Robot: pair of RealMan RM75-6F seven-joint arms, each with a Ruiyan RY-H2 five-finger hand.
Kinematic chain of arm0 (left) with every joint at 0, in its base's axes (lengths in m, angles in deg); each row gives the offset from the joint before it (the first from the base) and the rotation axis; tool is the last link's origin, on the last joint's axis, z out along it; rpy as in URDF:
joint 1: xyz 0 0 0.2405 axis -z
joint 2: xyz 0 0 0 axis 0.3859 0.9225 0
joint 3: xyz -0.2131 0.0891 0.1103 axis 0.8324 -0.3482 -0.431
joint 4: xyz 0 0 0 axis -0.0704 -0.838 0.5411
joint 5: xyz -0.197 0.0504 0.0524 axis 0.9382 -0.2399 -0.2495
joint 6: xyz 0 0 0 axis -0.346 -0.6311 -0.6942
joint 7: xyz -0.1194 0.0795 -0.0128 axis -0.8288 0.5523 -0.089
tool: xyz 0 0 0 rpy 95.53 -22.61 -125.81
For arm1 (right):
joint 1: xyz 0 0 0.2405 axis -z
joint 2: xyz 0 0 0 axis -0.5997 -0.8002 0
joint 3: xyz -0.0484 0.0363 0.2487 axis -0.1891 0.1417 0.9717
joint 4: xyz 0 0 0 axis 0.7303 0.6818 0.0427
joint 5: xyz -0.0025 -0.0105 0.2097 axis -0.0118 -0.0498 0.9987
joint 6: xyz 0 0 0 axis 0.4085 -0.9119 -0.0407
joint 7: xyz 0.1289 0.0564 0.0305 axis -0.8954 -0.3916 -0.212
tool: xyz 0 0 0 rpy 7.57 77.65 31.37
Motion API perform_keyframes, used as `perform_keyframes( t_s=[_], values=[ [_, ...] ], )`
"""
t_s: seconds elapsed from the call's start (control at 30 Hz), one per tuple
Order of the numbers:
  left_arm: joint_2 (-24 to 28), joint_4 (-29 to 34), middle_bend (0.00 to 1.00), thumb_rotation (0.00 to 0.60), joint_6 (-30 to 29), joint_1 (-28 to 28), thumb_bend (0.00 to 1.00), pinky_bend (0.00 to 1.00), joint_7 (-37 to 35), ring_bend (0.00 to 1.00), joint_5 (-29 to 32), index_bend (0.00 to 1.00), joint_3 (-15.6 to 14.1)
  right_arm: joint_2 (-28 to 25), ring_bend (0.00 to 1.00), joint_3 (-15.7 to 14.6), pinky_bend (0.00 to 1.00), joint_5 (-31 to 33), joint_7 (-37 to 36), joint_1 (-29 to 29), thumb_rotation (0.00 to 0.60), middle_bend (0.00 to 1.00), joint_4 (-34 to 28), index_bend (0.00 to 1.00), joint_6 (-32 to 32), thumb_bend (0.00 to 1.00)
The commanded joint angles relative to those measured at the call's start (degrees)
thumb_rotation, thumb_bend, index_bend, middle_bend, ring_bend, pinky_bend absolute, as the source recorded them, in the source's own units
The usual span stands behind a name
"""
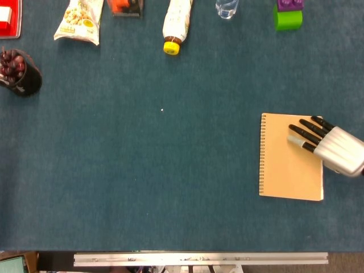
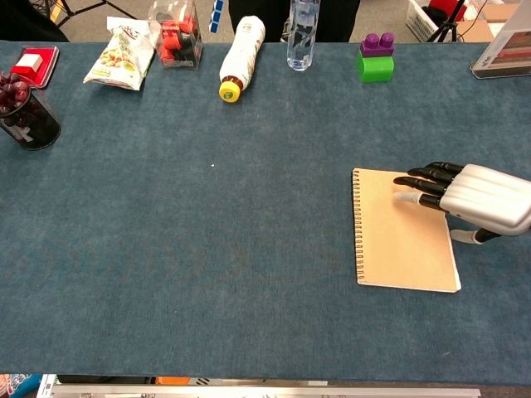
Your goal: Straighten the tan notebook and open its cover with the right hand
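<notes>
The tan notebook (image 1: 287, 162) (image 2: 398, 236) lies closed on the blue table, spiral binding along its left edge, its sides roughly square with the table. My right hand (image 1: 327, 145) (image 2: 469, 197) reaches in from the right over the notebook's upper right corner. Its dark fingers (image 1: 304, 133) are stretched out and slightly spread over the cover, holding nothing. Whether the fingertips touch the cover cannot be told. My left hand shows in neither view.
Along the far edge stand a snack bag (image 2: 119, 56), a red item in a clear box (image 2: 176, 37), a lying bottle with a yellow cap (image 2: 239, 56), a clear bottle (image 2: 302, 33) and a green and purple block (image 2: 376, 56). A dark cup of grapes (image 2: 25, 112) sits far left.
</notes>
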Motion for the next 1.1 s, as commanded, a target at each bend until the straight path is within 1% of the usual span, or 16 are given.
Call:
perform_keyframes(
  t_s=[0.03,0.33,0.6,0.77,1.0,1.1],
  values=[
    [0.02,0.01,0.39,0.600,0.01,0.00,0.17,0.41,-0.02,0.46,0.01,0.40,-0.01,0.20,0.00,-0.07,0.13,-0.03,-0.14,-0.04,0.600,0.04,0.17,0.11,0.06,0.22],
    [0.13,0.11,0.39,0.600,-0.05,-0.02,0.17,0.41,-0.20,0.46,-0.03,0.40,0.03,1.24,0.00,0.00,0.13,0.03,-0.56,-0.02,0.600,0.04,1.17,0.11,-0.27,0.22],
    [0.19,0.14,0.39,0.600,-0.06,-0.02,0.17,0.41,-0.32,0.46,-0.08,0.40,0.03,2.36,0.00,0.25,0.13,-0.17,-1.62,0.28,0.600,0.04,2.40,0.11,-2.21,0.23],
    [0.16,0.13,0.39,0.600,-0.03,-0.02,0.17,0.41,-0.26,0.46,-0.10,0.40,-0.01,2.72,0.00,0.23,0.13,-0.36,-2.73,0.33,0.600,0.04,2.88,0.11,-3.21,0.29],
    [0.16,0.19,0.39,0.600,0.00,-0.01,0.17,0.41,-0.25,0.46,-0.17,0.40,-0.06,3.48,0.00,0.29,0.13,-0.57,-4.22,0.42,0.600,0.04,4.01,0.11,-4.60,0.42],
    [0.17,0.28,0.39,0.600,-0.05,-0.01,0.17,0.41,-0.18,0.46,-0.32,0.40,-0.11,3.93,0.00,0.45,0.13,-0.65,-4.65,0.35,0.600,0.05,4.33,0.15,-5.15,0.46]
  ],
)
